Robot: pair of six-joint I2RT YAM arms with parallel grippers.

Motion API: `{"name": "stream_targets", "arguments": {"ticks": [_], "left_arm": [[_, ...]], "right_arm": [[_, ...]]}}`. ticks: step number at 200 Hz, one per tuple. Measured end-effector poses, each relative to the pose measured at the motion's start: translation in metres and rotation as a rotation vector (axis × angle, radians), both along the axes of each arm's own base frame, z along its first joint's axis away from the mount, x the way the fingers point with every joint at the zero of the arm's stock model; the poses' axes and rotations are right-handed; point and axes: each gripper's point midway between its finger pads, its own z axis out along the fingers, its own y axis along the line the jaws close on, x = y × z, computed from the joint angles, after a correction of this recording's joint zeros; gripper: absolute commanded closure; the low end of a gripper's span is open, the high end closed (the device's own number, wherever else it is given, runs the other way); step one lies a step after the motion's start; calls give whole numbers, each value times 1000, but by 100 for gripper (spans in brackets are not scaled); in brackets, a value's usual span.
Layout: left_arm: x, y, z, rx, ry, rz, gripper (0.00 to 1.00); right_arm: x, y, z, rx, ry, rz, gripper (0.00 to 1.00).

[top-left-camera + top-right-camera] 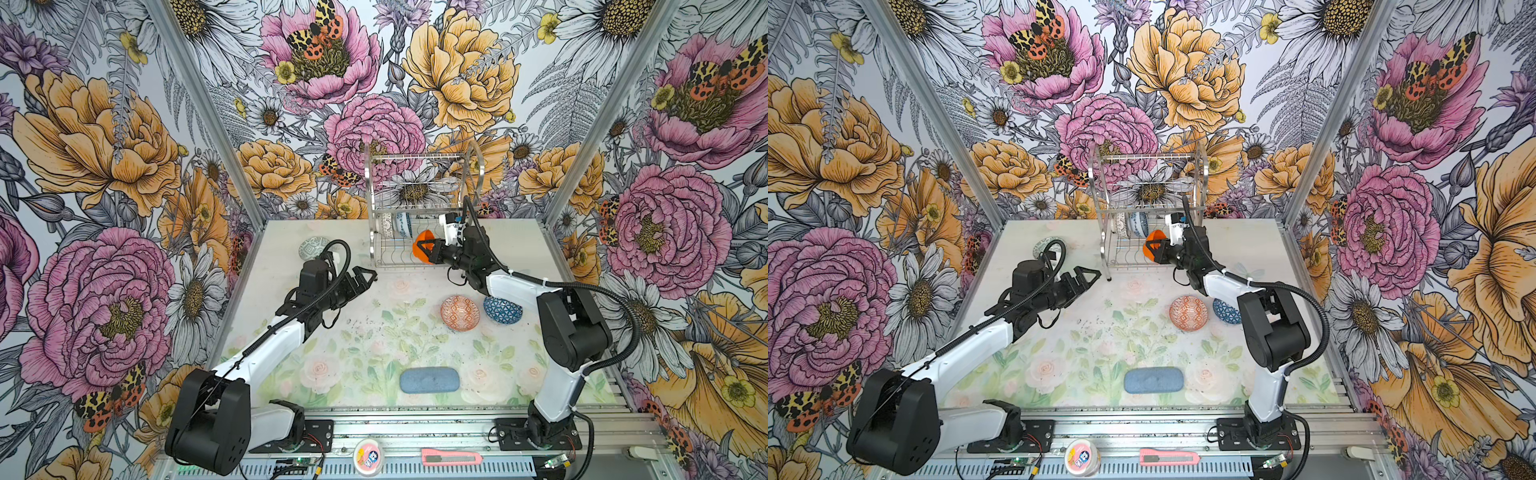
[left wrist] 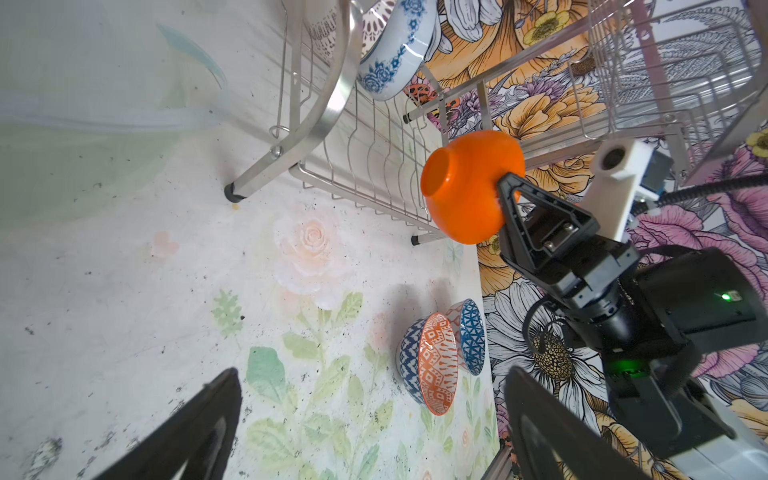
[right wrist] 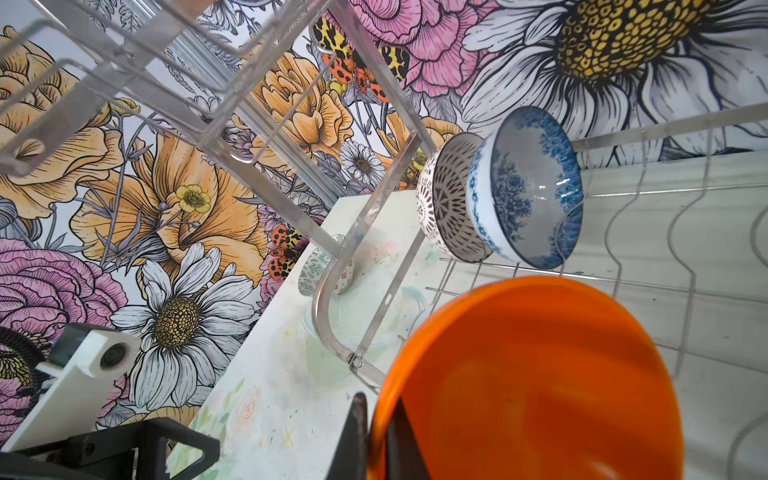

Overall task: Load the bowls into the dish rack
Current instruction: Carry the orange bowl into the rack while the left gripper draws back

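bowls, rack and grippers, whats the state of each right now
orange bowl, tipped sideways, gripped by its rim at the lower tier
right gripper, shut on orange bowl
left gripper, open, empty
blue floral bowl, on edge in lower tier
lattice bowl, on edge beside it
grey-green bowl, on table
geometric bowl, on table, opening up
dark-blue bowl, on table
dish rack, upper tier empty

Light: bright, even, probably from overhead.
Shadows: faint, soft-edged on the table [image 1: 399, 332].
Glare: white streaks on dish rack [image 2: 332, 104] tubing.
Blur: orange bowl [image 3: 540, 374] soft, close to right wrist lens.
Distortion: top views bow at edges.
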Motion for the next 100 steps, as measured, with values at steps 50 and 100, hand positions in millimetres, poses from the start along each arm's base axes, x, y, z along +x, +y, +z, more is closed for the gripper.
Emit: {"name": "stream_targets", "arguments": {"ticks": [50,100], "left_arm": [[11,-27,13,-35,-60,-62,1],[25,-40,4,-46,-50,-86,1]], "right_arm": [[22,8,6,54,-27,-7,100],[44,9,9,92,-59,-28,100]]}}
